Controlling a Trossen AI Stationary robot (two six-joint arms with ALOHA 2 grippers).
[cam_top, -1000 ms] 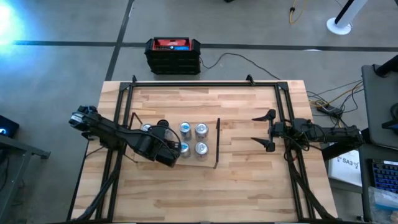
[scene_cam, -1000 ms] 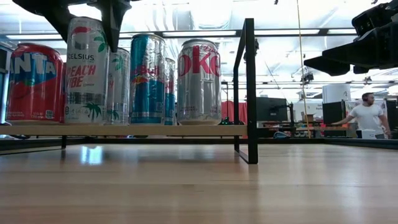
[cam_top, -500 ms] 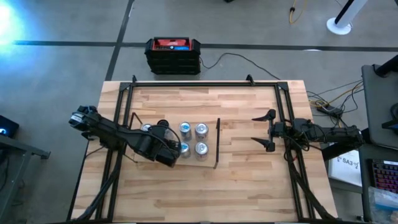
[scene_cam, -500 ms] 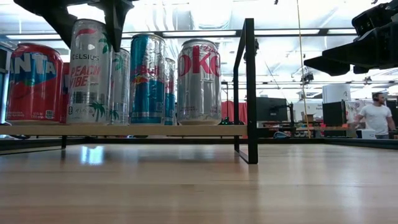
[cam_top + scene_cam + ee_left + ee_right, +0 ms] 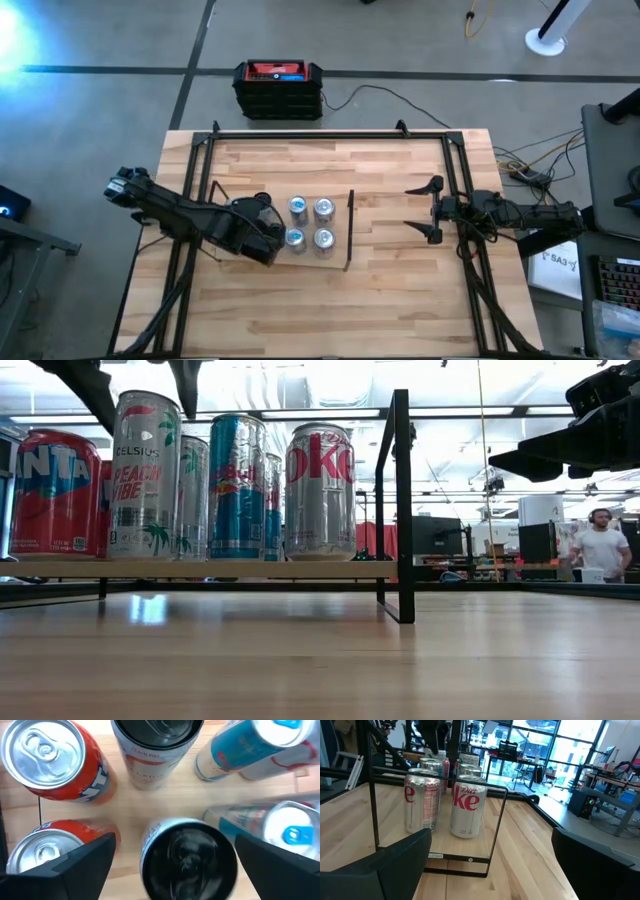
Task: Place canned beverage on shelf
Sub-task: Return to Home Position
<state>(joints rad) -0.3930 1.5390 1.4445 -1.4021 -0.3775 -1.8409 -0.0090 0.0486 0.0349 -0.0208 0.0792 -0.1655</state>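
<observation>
The shelf is a pale board with a black upright bar at its right end, and several cans stand on it. Among them a Celsius can with a black top stands upright on its base at the near left. It has red Fanta cans on one side and blue cans on the other. My left gripper hangs open just above it. Its fingers stand on either side of the can's top, clear of it. My right gripper waits open at the table's right.
Two Diet Coke cans stand at the shelf's right end, next to the bar. A second black-topped can stands behind the near one. Bare plank tabletop lies in front of the shelf. A person is in the room beyond.
My left gripper has opened and let go of the Celsius can's top. Its fingers now stand wider apart and clear of the can. The can has stayed upright on the shelf, and its label now shows a little more fully.
</observation>
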